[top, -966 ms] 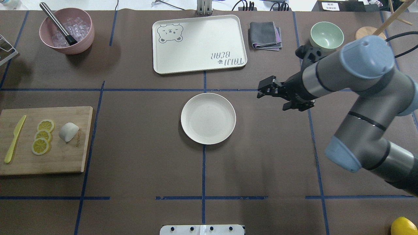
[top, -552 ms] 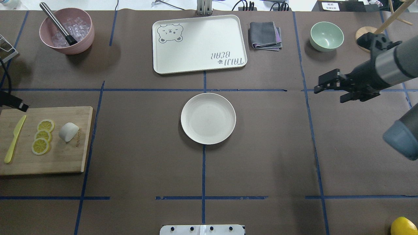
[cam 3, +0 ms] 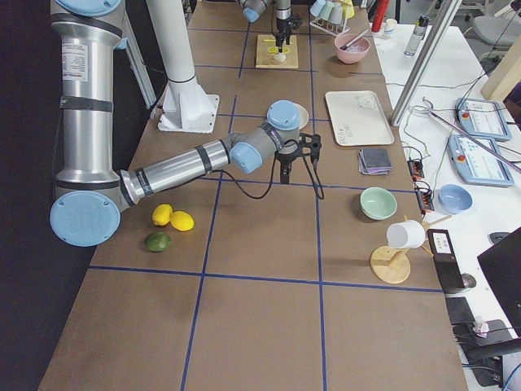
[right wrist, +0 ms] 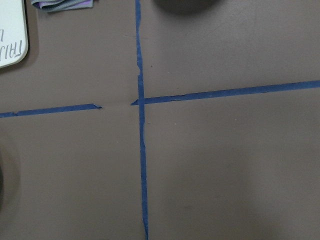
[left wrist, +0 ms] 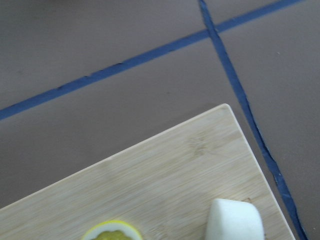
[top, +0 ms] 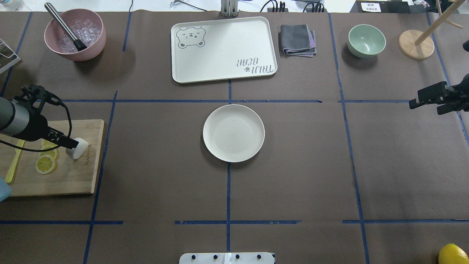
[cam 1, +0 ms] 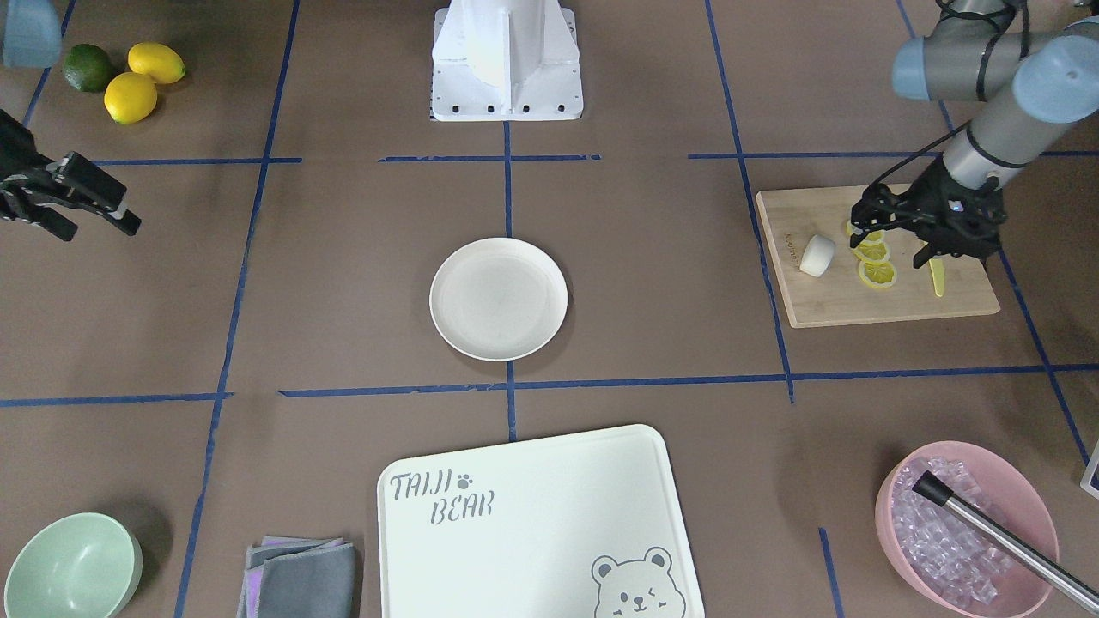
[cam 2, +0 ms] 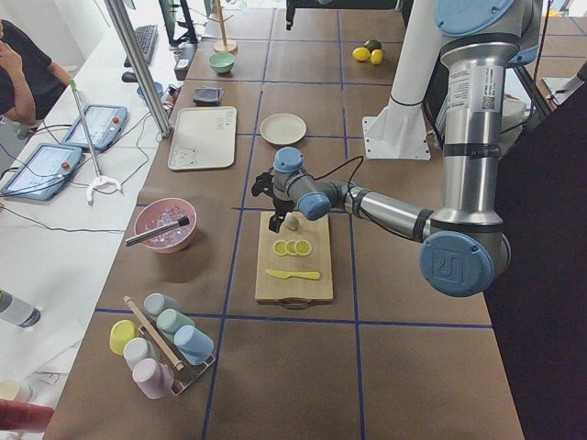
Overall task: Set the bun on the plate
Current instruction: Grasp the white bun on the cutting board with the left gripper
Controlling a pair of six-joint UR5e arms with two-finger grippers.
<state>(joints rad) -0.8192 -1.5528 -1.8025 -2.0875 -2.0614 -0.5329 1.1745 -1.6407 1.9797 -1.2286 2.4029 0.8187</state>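
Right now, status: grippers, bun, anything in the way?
Left gripper by bun, jaws open; right gripper open, far off. Bun on cutting board, plate empty. Lemon slices beside bun.

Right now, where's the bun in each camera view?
Front-facing: bun right of centre.
Overhead: bun near left edge.
Exterior left: bun at centre.
Exterior right: bun tiny, at top.
Left wrist: bun bottom right.
Right wrist: not in it.
Landmark: the cutting board under it.
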